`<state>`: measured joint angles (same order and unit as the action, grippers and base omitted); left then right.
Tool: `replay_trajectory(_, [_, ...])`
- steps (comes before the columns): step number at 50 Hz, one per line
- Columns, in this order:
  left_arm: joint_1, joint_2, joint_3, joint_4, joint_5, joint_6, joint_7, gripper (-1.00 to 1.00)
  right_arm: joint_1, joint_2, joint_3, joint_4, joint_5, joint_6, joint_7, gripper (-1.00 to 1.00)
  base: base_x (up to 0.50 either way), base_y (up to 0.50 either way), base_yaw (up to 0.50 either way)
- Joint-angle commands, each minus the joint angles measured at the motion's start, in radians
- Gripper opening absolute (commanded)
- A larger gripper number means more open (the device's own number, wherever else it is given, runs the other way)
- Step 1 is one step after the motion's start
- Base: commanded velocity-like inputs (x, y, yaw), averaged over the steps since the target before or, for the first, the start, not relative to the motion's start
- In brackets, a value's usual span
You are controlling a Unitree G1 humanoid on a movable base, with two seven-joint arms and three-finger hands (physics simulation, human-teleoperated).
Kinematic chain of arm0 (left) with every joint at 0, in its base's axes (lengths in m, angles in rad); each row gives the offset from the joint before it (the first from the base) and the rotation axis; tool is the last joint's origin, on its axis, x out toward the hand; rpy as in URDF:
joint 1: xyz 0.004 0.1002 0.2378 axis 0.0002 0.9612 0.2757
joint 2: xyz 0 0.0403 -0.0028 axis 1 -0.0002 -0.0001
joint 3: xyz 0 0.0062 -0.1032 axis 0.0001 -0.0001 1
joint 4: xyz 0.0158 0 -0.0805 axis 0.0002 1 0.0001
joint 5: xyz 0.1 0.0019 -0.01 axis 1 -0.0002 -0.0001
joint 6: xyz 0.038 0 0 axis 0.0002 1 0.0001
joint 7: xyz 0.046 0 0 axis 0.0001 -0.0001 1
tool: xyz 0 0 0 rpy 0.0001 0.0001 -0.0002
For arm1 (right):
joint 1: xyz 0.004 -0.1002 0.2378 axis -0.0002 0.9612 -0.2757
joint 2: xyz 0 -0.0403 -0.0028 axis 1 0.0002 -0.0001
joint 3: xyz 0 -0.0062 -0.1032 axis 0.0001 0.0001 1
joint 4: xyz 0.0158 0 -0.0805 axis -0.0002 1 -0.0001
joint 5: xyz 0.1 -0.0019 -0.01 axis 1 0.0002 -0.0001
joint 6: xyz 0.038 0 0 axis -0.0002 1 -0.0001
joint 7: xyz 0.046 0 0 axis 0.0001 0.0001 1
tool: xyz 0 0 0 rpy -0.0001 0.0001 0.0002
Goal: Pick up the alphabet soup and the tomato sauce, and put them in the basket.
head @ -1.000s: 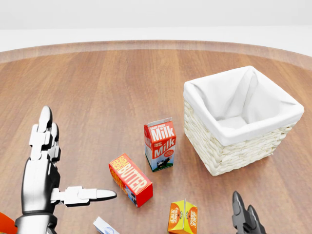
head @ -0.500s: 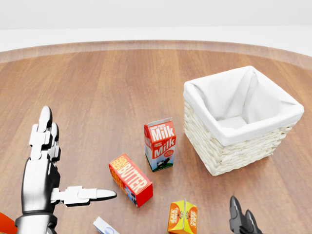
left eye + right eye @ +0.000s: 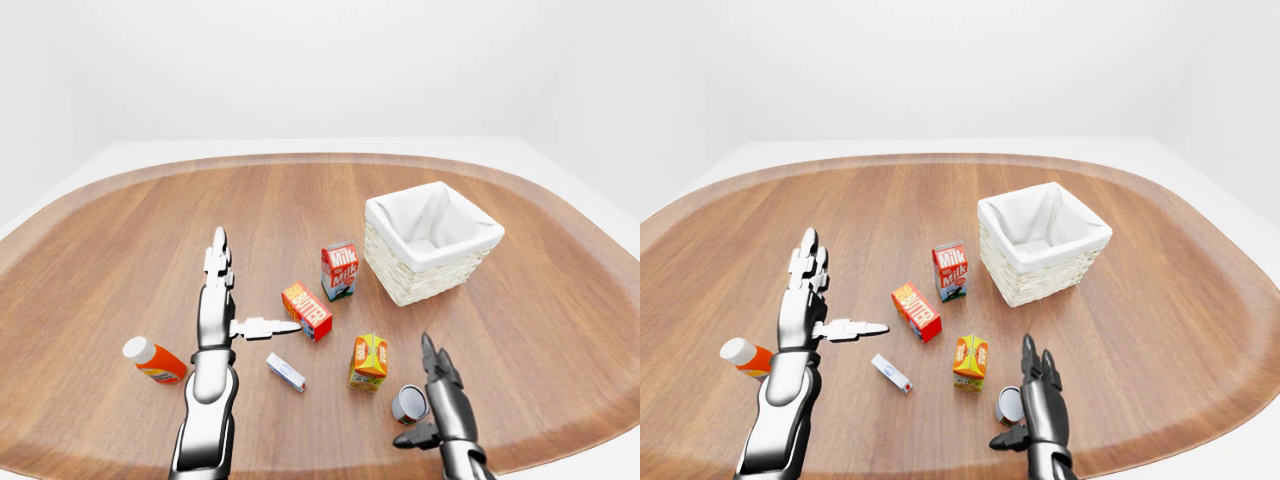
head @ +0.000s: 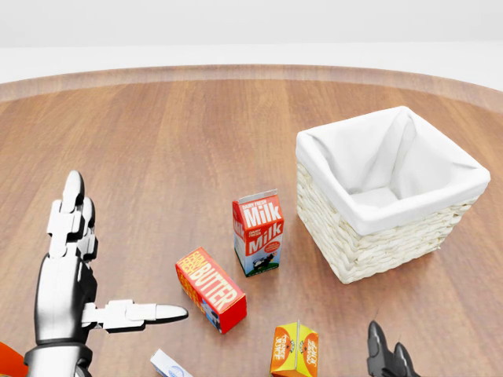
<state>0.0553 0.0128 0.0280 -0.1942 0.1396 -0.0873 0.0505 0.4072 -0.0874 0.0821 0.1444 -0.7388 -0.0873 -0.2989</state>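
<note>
Basket (image 3: 432,262): square, pale woven wicker, white cloth liner folded over the rim, upright on the wooden table, toward the upper right of the left-eye view. Nothing visible inside it.

One can (image 3: 408,404): small, standing upright, grey metal end facing the camera, label not readable. Sits low in the left-eye view, well apart from the basket. Cannot tell whether soup or sauce.

Milk carton (image 4: 258,233): "Milk", printed twice in white on red.
Butter box (image 4: 211,289): "BUTTER" along its red side.
Juice carton (image 4: 295,350): print unreadable.
</note>
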Motion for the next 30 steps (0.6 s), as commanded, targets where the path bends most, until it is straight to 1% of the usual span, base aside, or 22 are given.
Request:
replay_trajectory(1, [0.002,0.0,-0.002,0.0,0.0,0.0,-0.005,1.0,-0.033,-0.004,0.001,0.061,-0.02,0.0,-0.03,1.0,0.0,0.0,0.0])
replay_trajectory(9, [0.002,0.0,-0.002,0.0,-0.001,0.0,-0.004,1.0,-0.078,-0.006,-0.014,0.111,-0.021,0.0,-0.041,1.0,0.0,0.0,0.0])
replay_trajectory(30, [0.002,0.0,-0.002,0.0,0.0,0.0,-0.005,1.0,-0.085,-0.007,-0.002,0.154,-0.047,0.0,-0.073,1.0,0.0,0.0,0.0])
